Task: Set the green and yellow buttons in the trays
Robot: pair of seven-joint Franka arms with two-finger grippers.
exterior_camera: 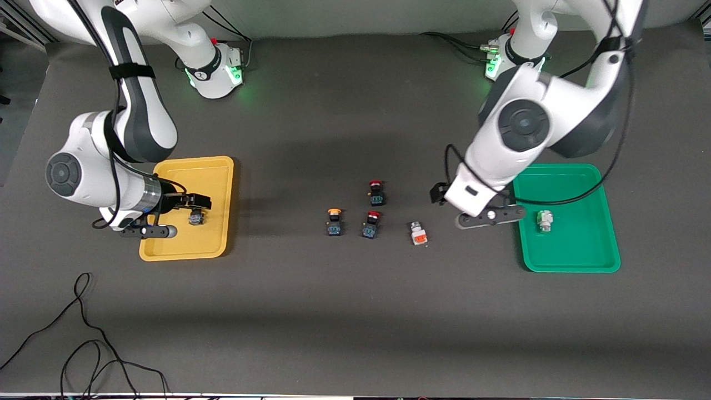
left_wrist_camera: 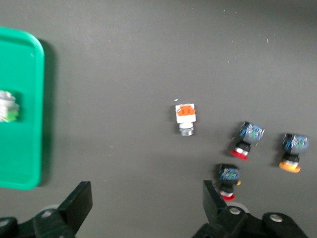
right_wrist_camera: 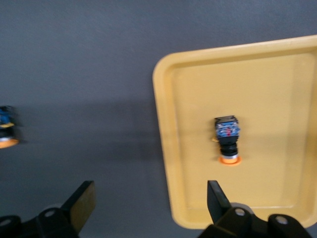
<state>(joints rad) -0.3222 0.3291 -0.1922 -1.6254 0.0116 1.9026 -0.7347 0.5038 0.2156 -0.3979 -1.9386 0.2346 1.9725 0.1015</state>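
Dark grey bench (exterior_camera: 333, 311) fills the front frame, with a yellow tray (exterior_camera: 214, 166) at middle left holding one yellow-capped button (exterior_camera: 195, 217) and a green tray (exterior_camera: 583, 261) at middle right holding one white button (exterior_camera: 544, 220). At the centre lie a second yellow-capped button (exterior_camera: 334, 221), two red-capped switches (exterior_camera: 376, 192) and, toward the green tray, a white button with an orange mark (exterior_camera: 418, 233). Over the yellow tray's edge hangs the right gripper (right_wrist_camera: 148, 201), fingers open and empty, while the left gripper (left_wrist_camera: 147, 206) hangs over bare bench beside the green tray, fingers also spread and empty.
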